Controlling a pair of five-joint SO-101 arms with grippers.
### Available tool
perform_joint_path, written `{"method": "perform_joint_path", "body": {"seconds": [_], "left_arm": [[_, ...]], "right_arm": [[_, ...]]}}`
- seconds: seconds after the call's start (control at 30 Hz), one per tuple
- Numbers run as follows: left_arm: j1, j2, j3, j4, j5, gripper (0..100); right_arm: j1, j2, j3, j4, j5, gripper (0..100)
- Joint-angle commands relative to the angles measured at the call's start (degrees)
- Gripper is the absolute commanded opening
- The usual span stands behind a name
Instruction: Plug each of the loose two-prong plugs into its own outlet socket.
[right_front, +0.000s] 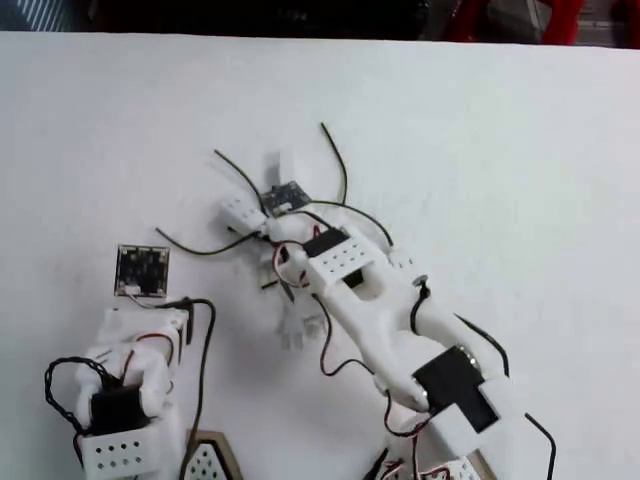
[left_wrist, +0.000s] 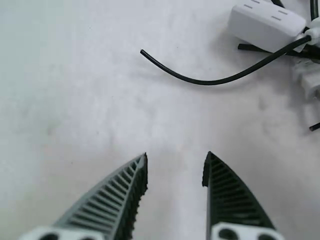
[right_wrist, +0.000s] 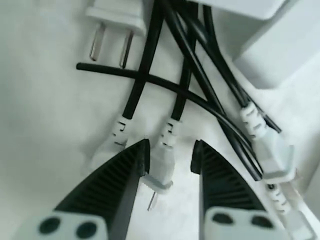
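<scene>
R hand (right_wrist: 171, 146) part open, fingers either side of a white plug (right_wrist: 161, 170), not clamped, mid-tabletop (right_front: 520, 140). 2nd plug (right_wrist: 112, 22) just beyond, prongs bare, amid tangled cords (right_wrist: 142, 65). L hand (left_wrist: 175, 160) open, empty, nr front-left corner; outlet block (left_wrist: 265, 22) well ahead of it. Seemingly no plug seated yet; all left to do.

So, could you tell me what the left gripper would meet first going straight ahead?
Probably the black cable lying across the table ahead of the left gripper, with bare table before it; height is unclear, so it might pass over.
</scene>
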Motion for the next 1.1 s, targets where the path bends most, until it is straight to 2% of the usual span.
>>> {"method": "perform_joint_path", "body": {"seconds": [0.0,0.23,0.37,0.47,0.93,1.07], "left_arm": [[-0.48,-0.57,-0.44,-1.05,-0.53,19],[-0.48,-0.57,-0.44,-1.14,-0.53,19],[-0.48,-0.57,-0.35,-1.14,-0.53,19],[-0.48,-0.57,-0.35,-1.14,-0.53,19],[-0.48,-0.57,-0.35,-1.41,-0.53,19],[-0.48,-0.57,-0.35,-1.41,-0.53,19]], "right_arm": [[0.31,1.80,-1.14,2.33,-0.18,9.5],[-1.80,2.68,-2.55,5.93,0.09,6.7],[-1.80,1.63,-2.81,6.90,0.26,1.8],[-1.80,-1.19,-2.99,9.98,4.75,1.8],[-1.36,-38.02,-2.90,24.31,11.16,1.8],[1.45,-48.13,-2.99,24.92,12.31,1.8]]}}
